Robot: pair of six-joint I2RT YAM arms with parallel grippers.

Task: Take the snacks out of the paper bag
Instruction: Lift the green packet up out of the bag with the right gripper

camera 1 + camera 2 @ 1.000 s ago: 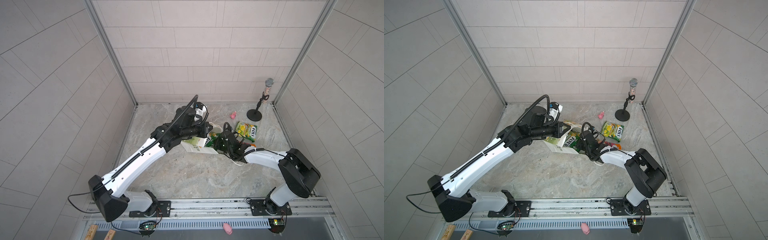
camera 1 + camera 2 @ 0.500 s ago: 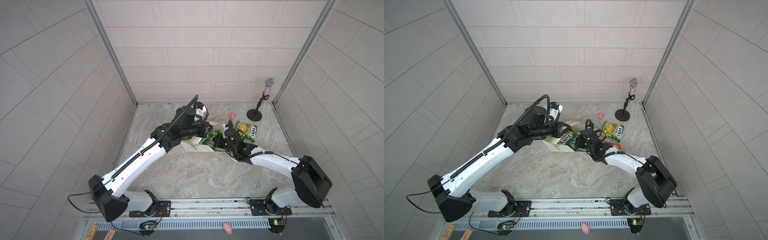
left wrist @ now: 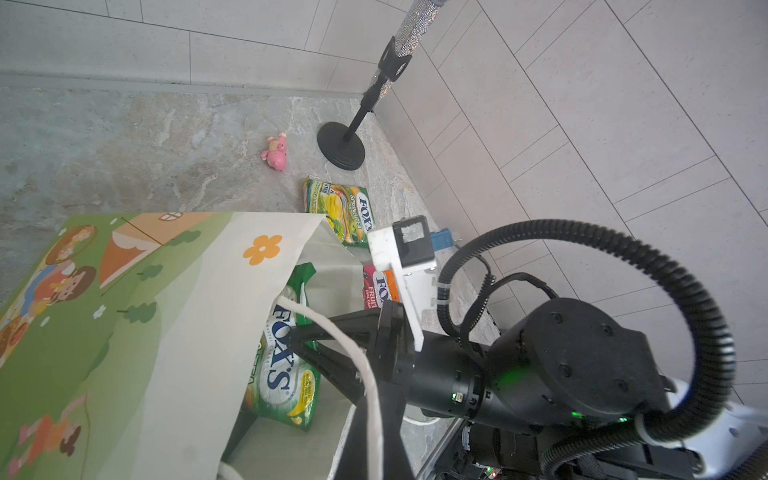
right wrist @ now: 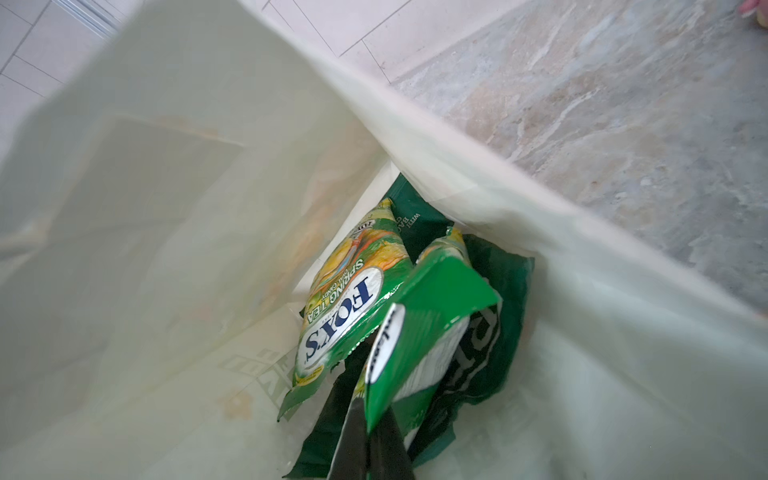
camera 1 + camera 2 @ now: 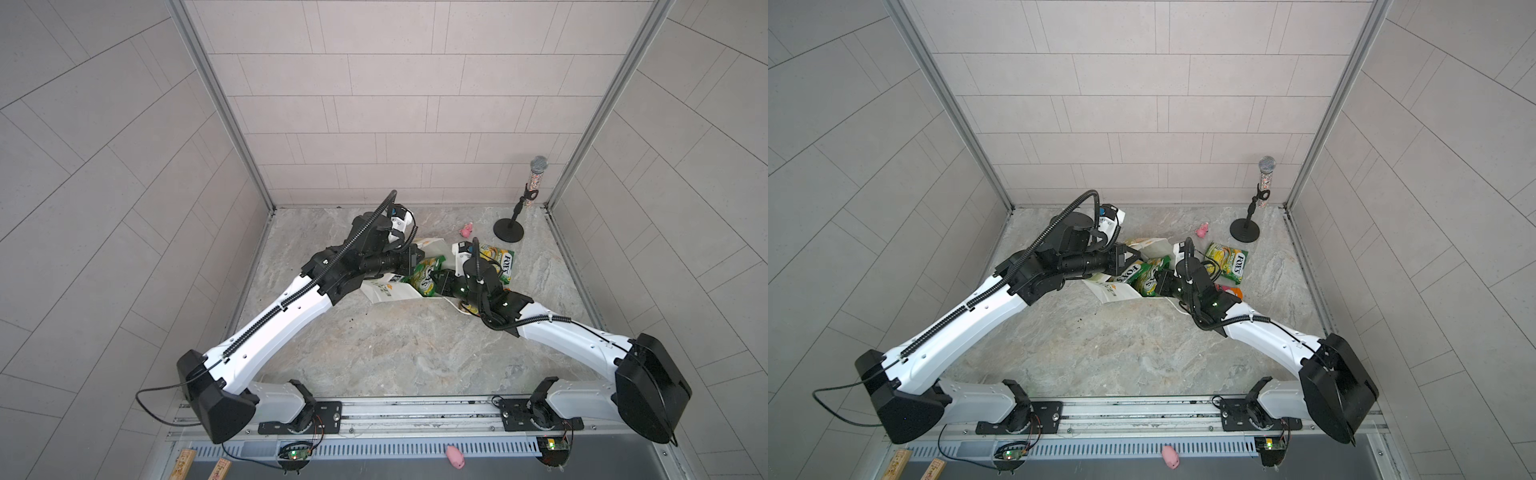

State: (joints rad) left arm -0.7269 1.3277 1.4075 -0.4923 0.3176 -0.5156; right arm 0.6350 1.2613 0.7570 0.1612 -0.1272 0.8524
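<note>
The paper bag (image 5: 386, 291) (image 5: 1113, 291) lies on its side, its mouth facing my right arm. My left gripper (image 5: 415, 259) (image 5: 1127, 262) (image 3: 374, 440) is shut on the bag's white cord handle (image 3: 332, 332) at the upper rim. My right gripper (image 4: 368, 424) (image 3: 328, 336) (image 5: 1162, 281) reaches into the mouth, shut on the edge of a green FOX'S packet (image 4: 419, 332) (image 3: 282, 365). Deeper in the bag lie another yellow-green FOX'S packet (image 4: 345, 299) and the dark green crisp bag (image 4: 490, 332). Two snacks lie outside on the floor: a yellow-green packet (image 5: 496, 259) (image 5: 1227, 262) (image 3: 340, 208) and a red one (image 3: 380, 286) (image 5: 1233, 291).
A microphone stand (image 5: 508, 230) (image 5: 1244, 230) stands at the back right corner, with a small pink toy (image 5: 468, 228) (image 5: 1203, 230) beside it. Another pink toy (image 5: 455, 456) lies on the front rail. Tiled walls enclose three sides.
The right arm's shoulder and elbow swung out to the right and stretched lower. The green packets now show more at the bag's mouth. The left arm has held still.
</note>
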